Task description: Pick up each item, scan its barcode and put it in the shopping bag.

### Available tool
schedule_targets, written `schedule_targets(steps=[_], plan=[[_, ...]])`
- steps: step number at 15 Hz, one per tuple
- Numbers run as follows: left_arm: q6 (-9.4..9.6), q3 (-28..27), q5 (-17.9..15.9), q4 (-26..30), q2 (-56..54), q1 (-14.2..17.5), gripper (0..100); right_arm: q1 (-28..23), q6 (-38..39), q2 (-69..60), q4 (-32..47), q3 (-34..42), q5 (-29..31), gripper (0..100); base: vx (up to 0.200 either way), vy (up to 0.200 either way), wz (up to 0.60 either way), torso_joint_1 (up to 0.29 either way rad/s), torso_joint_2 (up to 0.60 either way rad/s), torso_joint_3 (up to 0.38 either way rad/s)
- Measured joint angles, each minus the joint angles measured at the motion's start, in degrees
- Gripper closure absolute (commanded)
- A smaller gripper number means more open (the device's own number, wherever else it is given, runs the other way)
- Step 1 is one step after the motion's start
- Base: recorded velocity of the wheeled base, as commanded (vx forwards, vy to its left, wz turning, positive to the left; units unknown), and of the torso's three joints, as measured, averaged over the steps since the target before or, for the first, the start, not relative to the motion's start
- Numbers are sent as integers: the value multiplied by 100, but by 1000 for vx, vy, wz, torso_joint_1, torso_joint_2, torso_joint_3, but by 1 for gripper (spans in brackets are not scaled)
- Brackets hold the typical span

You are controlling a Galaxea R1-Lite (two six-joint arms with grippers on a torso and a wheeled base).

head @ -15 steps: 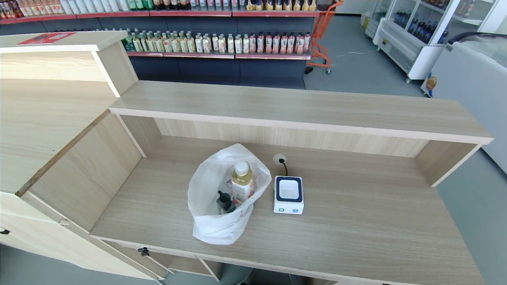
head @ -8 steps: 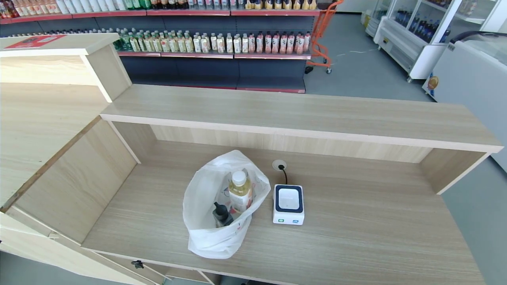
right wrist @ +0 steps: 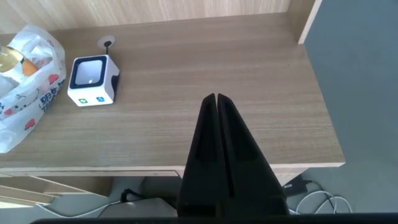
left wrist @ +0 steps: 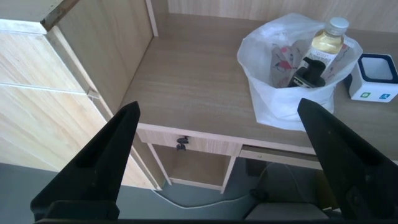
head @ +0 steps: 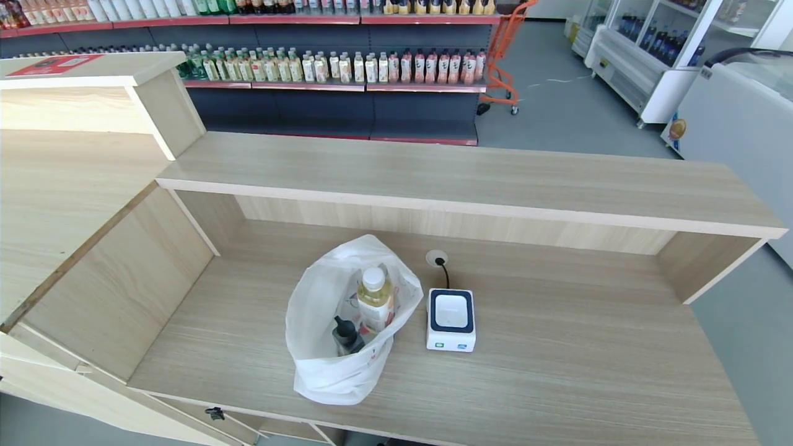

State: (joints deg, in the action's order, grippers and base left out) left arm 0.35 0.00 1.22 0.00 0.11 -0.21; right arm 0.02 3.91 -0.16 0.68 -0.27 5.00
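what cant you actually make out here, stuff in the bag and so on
1. Head view: the bottle's lower body, hidden by the shopping bag wall.
2. Head view: the dark item beside it, mostly sunk in the bag; what it is cannot be told.
3. Left wrist view: the scanner, cut off by the picture's edge.
4. Right wrist view: the bag, cut off by the edge.
5. Barcodes: too small in every view.

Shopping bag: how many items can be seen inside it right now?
2. A white-capped bottle of yellow drink stands upright on the scanner's side; a dark-topped item sits lower, beside it. The shopping bag's folds may hide more.
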Motion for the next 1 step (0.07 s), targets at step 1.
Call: schedule_targets(steps=[1], plan=[[-2,0,-2,0,0,5,0,0,0,0,2,0,0,100,0,0,0,0,0,0]])
